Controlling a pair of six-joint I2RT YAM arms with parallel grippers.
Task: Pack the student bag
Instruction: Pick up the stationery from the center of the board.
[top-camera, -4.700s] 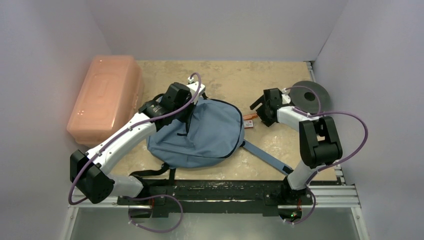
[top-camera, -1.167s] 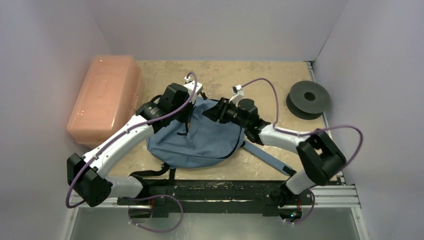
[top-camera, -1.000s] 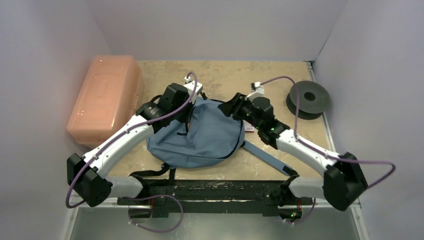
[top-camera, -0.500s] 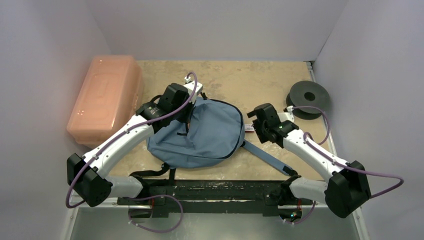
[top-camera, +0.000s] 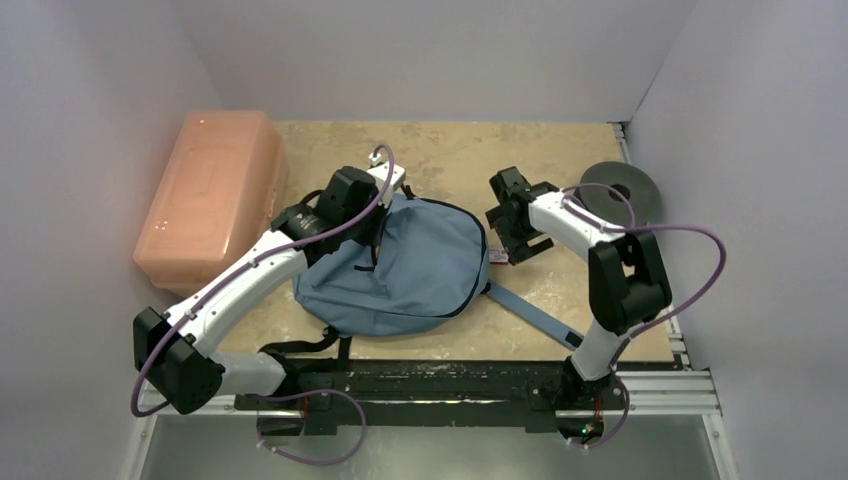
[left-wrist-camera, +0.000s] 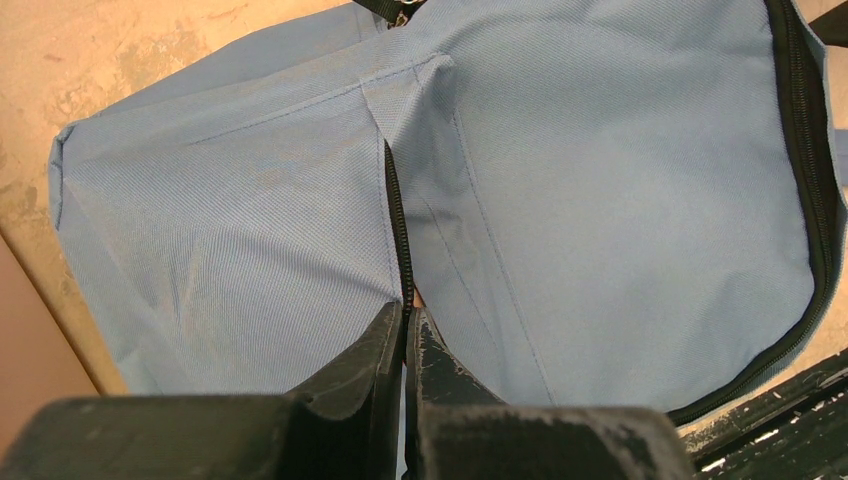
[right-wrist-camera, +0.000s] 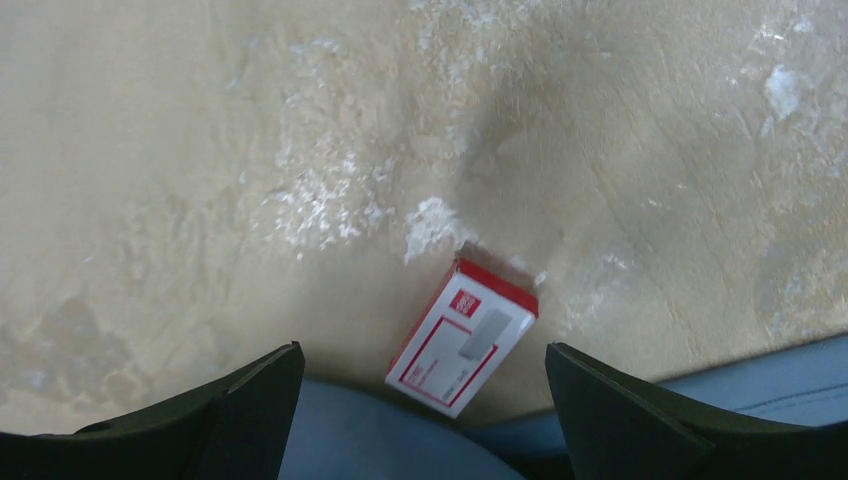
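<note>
Blue-grey fabric fills my left wrist view: the bag (left-wrist-camera: 600, 200) lies flat on the tan table (top-camera: 450, 150) between my two arms, with its straps trailing toward my bases. My left claw (left-wrist-camera: 408, 340) is pinched shut on the bag at the near end of a short black zipper. The fingers press together and the seam runs straight into them, so the bag sits directly under and ahead of that claw.

My right claw (right-wrist-camera: 422, 350) hangs over bare table just off the bag's right edge, spread wide and holding nothing. Below the gap between its fingers lies a small red-and-white box (right-wrist-camera: 462, 337), tilted, with its lower end right at the bag's fabric. I cannot tell whether the two touch. A strip of the bag shows along the bottom of that view.

A salmon-pink tub (top-camera: 210, 195) stands left of the bag, beyond my left arm. A black spool (top-camera: 625, 185) lies near the far right corner, well apart from the bag.
</note>
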